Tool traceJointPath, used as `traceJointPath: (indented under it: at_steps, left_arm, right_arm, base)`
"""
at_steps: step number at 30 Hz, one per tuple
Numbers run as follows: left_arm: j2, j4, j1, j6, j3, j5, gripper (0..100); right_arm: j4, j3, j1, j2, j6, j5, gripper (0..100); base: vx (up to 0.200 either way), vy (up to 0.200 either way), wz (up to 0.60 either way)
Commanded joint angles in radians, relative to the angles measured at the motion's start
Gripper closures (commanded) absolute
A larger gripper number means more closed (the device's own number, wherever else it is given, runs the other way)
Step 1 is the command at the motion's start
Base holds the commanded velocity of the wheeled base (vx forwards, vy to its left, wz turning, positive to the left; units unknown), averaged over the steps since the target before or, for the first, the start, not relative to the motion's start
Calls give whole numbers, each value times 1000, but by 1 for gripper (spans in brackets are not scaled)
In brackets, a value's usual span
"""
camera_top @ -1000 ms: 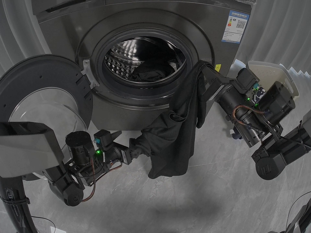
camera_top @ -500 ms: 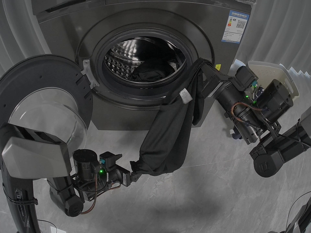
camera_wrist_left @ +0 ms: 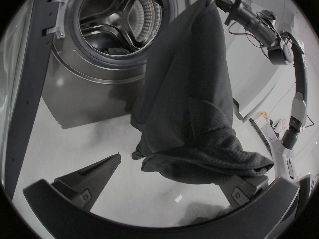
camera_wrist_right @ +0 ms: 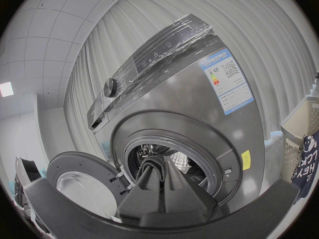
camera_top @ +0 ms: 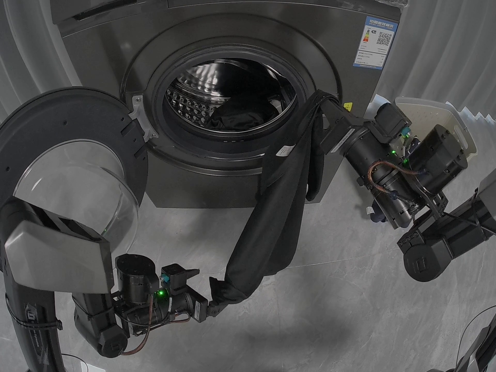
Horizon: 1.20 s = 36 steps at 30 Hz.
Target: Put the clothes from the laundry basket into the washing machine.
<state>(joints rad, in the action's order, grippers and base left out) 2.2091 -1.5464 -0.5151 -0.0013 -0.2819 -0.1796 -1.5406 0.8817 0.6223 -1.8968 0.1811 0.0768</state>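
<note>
A long black garment [camera_top: 274,207] is stretched between my two grippers in front of the washing machine [camera_top: 227,52]. My right gripper [camera_top: 321,104] is at the right rim of the drum opening and is shut on the garment's upper end [camera_wrist_right: 151,165]. My left gripper [camera_top: 212,303] is well above the floor. In the left wrist view its fingers [camera_wrist_left: 99,170] stand wide apart, and the garment's bunched lower end [camera_wrist_left: 199,163] hangs over and hides one of them. Another dark piece of clothing [camera_top: 240,114] lies inside the drum. The white laundry basket [camera_top: 439,117] stands right of the machine.
The machine's round door [camera_top: 67,145] is swung open to the left, above my left arm. A dark blue printed cloth [camera_wrist_right: 307,163] hangs on the laundry basket [camera_wrist_right: 299,126]. Grey tiled floor [camera_top: 320,306] lies open in front of the machine. A pleated curtain hangs behind.
My left gripper has moved down and back toward the floor, drawing the garment's lower end with it. The garment has gone from a loose fold to a long straight strip. The right gripper has barely shifted.
</note>
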Motion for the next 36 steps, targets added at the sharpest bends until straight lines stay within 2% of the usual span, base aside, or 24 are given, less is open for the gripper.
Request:
traceJointPath:
  at_steps: [1,3,4,8,19,21,24,29,31,36]
  left_arm:
    - [7,0,-20,12,47,-15,0]
    - [9,0,-20,18,50,-15,0]
    - [11,2,-16,38,58,-15,0]
    - [14,2,-11,38,66,-17,0]
    - [-32,0,-16,38,-31,-21,0]
    - [-68,0,-20,30,-26,-34,0]
    - [-117,0,-19,37,-11,-67,0]
    - [-184,0,-5,38,-6,-66,0]
    - [-221,0,4,24,-3,-66,0]
    - [-278,0,56,38,38,-72,0]
  right_arm:
    - [1,23,-6,2,0,0,100]
    - [-1,26,-6,2,1,0,100]
    - [1,46,-7,8,1,1,100]
    - [2,66,-7,13,8,29,100]
    - [2,83,-10,13,17,34,100]
    - [4,91,-21,16,17,34,100]
    - [4,97,-32,16,21,34,100]
    - [2,100,-29,13,21,35,100]
    - [4,106,-32,15,21,35,100]
    - [5,122,-66,8,23,37,100]
  base:
    - [0,0,0]
    - [0,0,0]
    - [0,0,0]
    - [0,0,0]
    - [0,0,0]
    - [0,0,0]
    - [0,0,0]
    - [0,0,0]
    - [0,0,0]
    - [0,0,0]
